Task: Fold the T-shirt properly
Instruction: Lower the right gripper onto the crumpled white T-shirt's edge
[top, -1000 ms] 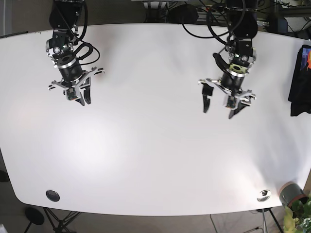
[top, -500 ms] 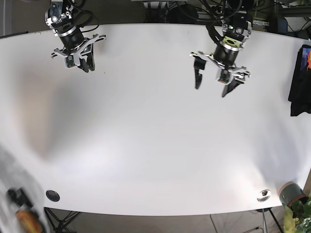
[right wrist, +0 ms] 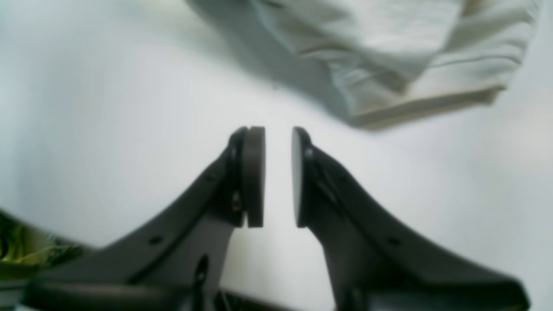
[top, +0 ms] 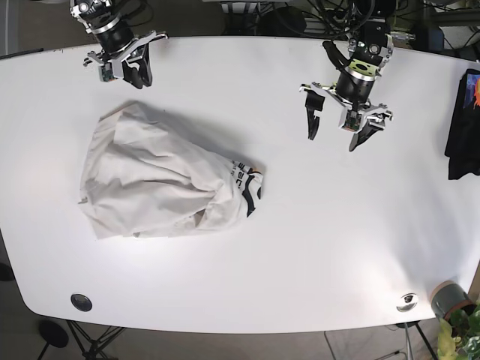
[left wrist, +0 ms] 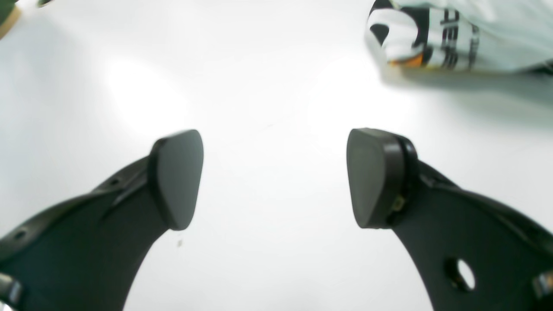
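A crumpled white T-shirt (top: 157, 184) with a black printed patch lies in a heap on the left half of the white table (top: 300, 247). My right gripper (top: 129, 79) hovers near the table's back left edge, just behind the shirt. In the right wrist view it (right wrist: 278, 177) is shut to a narrow slit, holding nothing, with the shirt's hem (right wrist: 389, 52) just ahead. My left gripper (top: 332, 139) hangs open over bare table to the shirt's right. In the left wrist view its fingers (left wrist: 276, 179) are wide apart and the printed part of the shirt (left wrist: 440, 39) shows at upper right.
A black garment (top: 463, 124) hangs over the table's right edge. A potted plant (top: 448, 298) stands at the front right corner. Two round fittings (top: 81, 302) (top: 407, 301) sit near the front edge. Cables and arm bases line the back edge.
The T-shirt has appeared on the table, which was bare before. The right arm has pulled back toward the rear left edge. The left arm has also moved back, then shifted slightly right.
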